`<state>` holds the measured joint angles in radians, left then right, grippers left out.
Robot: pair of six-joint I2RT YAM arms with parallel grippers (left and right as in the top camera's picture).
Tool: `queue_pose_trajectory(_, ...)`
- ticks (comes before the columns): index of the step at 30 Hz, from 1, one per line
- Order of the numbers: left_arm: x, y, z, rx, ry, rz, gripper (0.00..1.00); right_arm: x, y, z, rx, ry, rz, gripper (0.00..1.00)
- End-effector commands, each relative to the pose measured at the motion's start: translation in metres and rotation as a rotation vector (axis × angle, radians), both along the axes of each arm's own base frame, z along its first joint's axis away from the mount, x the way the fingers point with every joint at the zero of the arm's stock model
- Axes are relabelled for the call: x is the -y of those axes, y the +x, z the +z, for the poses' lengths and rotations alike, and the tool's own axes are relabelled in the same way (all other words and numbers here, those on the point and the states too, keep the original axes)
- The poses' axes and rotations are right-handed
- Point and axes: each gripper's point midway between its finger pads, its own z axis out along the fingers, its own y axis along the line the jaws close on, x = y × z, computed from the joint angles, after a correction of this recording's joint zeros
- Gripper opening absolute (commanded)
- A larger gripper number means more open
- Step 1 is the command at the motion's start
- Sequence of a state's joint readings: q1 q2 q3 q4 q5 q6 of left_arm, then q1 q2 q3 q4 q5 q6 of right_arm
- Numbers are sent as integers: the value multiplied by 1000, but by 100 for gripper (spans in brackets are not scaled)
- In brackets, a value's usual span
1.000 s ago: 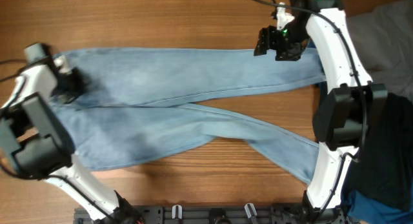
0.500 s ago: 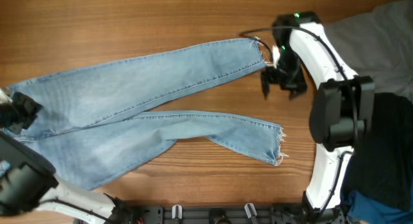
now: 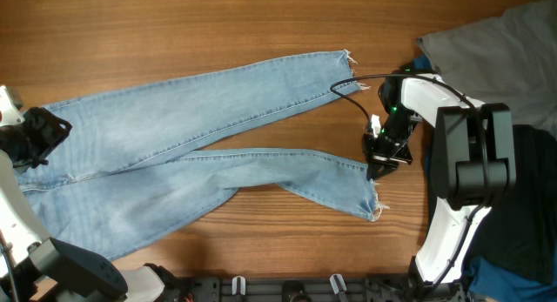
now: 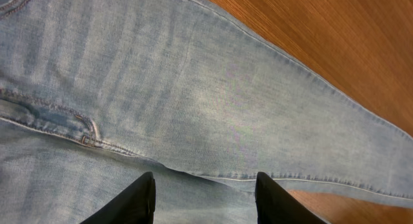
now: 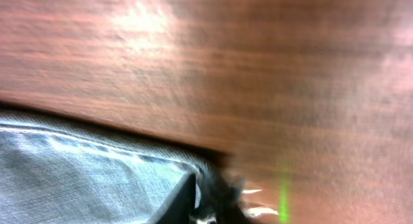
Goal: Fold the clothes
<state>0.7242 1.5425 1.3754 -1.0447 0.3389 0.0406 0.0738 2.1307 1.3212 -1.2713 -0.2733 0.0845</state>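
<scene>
Across the bench (image 3: 174, 23) the jeans (image 3: 174, 119) have slid left since a second ago. They lie flat, waist by your left arm. Your right fingers (image 3: 380, 160) have dropped from the far hem to the near one and pinch it shut, likely to carry it over. Your left fingers (image 3: 39, 132) stand apart above the waist, holding nothing.

The wooden table (image 3: 174, 23) is carrying light blue jeans (image 3: 200, 110), lying flat with waist at the left and both legs stretching right; a grey cloth (image 3: 496, 41) is lying at its far right corner.
</scene>
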Motion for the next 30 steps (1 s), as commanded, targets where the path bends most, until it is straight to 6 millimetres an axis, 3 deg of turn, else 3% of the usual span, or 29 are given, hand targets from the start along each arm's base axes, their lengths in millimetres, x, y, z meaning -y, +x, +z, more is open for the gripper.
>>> queue_pose_trajectory(1, 7, 2, 4, 11, 4, -34, 50, 8, 77, 15, 298, -18, -3, 4)
queue_pose_trajectory(4, 8, 4, 4, 14, 7, -37, 50, 52, 162, 70, 571, -205, -125, 4)
queue_pose_trajectory(6, 7, 5, 4, 18, 13, -38, 54, 56, 204, 102, 736, -165, -140, 77)
queue_pose_trajectory(8, 6, 5, 5, 19, 15, -36, 55, 57, 219, 120, 808, -147, -93, 83)
queue_pose_trajectory(10, 4, 0, 2, -12, 27, -22, 55, 48, 218, 127, 808, -89, -101, 91)
queue_pose_trajectory(12, 3, -17, -6, -98, 19, 32, 56, 35, 206, 125, 755, -16, -109, 91)
queue_pose_trajectory(16, 19, -60, -17, -250, -132, 149, 52, 2, 191, 130, 691, 153, -131, 70)
queue_pose_trajectory(18, 9, -83, -24, -298, -161, 226, 55, -8, 188, 128, 682, 161, -114, 75)
queue_pose_trajectory(20, -14, -111, -40, -352, -147, 372, 58, -19, 187, 127, 673, 165, -111, 76)
queue_pose_trajectory(21, -21, -121, -48, -356, -169, 451, 51, -24, 186, 126, 674, 169, -100, 76)
queue_pose_trajectory(23, -38, -149, -78, -350, -228, 670, 20, -32, 186, 126, 677, 174, -81, 76)
queue_pose_trajectory(24, -42, -160, -90, -347, -248, 746, 11, -35, 187, 126, 684, 170, -73, 76)
queue_pose_trajectory(27, -50, -193, -123, -335, -298, 935, 4, -35, 191, 126, 700, 154, -78, 76)
queue_pose_trajectory(30, -64, -190, -142, -276, -265, 938, 4, -36, 194, 127, 713, 156, -80, 76)
